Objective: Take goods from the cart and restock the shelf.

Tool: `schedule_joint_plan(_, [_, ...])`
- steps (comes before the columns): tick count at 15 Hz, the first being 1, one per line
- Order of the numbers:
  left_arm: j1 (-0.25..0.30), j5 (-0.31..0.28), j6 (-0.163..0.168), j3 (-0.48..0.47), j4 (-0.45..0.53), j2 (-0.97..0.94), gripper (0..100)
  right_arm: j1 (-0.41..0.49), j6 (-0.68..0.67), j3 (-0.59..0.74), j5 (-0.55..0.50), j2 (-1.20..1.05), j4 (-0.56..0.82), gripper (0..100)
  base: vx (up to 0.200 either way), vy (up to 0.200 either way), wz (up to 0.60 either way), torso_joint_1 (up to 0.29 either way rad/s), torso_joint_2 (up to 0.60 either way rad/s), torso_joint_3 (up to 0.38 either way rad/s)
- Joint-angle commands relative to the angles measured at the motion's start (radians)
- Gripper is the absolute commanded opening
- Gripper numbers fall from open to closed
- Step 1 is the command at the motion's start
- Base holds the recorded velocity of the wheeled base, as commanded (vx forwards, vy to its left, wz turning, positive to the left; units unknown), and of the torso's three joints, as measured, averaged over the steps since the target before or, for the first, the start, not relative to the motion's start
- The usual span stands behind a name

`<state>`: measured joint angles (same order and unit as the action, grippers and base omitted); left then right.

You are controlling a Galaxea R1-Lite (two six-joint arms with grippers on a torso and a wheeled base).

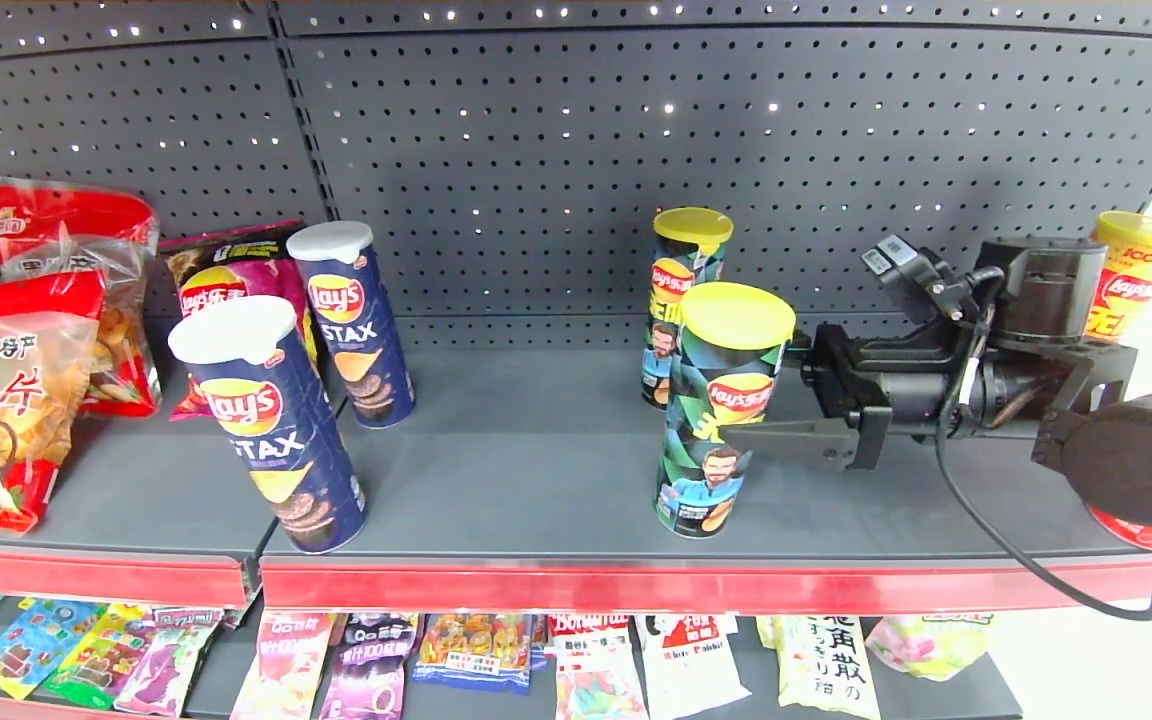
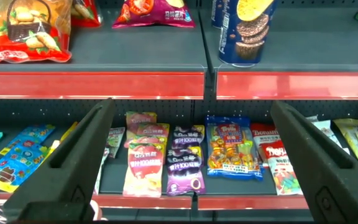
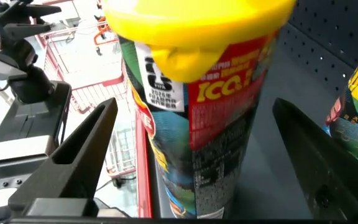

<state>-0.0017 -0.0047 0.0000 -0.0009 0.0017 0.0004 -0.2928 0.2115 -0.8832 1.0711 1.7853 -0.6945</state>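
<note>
Claws both spread wide: right claw point(image 3: 194, 104) straddles yellow-lidded can point(image 1: 726, 400) on shelf point(image 1: 536, 440), left claw point(image 2: 191, 104) empty.

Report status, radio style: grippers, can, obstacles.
Right gripper open, straddling yellow-lidded can at shelf front. Left gripper open, facing lower shelf. Second can close behind.

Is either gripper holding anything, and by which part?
Nothing is held: the right gripper stands open around the yellow-lidded can, not touching; left gripper open, empty.
</note>
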Motion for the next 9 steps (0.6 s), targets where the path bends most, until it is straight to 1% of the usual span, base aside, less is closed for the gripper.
schedule_joint_plan(1, [0.000, 0.000, 0.000, -0.001, 0.000, 0.000, 100, -0.009, 0.000, -0.003, 0.000, 0.000, 0.000, 100, 0.000, 0.000, 0.00, 0.000, 0.00, 0.000])
schedule_joint_plan(4, [0.000, 0.000, 0.000, 0.001, 0.000, 0.000, 100, -0.039, 0.000, -0.011, -0.006, 0.005, 0.000, 100, 0.000, 0.000, 0.00, 0.000, 0.00, 0.000])
schedule_joint_plan(6, [0.000, 0.000, 0.000, -0.001, 0.000, 0.000, 100, -0.049, 0.002, -0.017, -0.037, 0.017, -0.003, 100, 0.000, 0.000, 0.00, 0.000, 0.00, 0.000])
schedule_joint_plan(9, [0.000, 0.000, 0.000, -0.001, 0.000, 0.000, 100, -0.059, 0.008, -0.002, -0.040, 0.011, -0.003, 100, 0.000, 0.000, 0.00, 0.000, 0.00, 0.000])
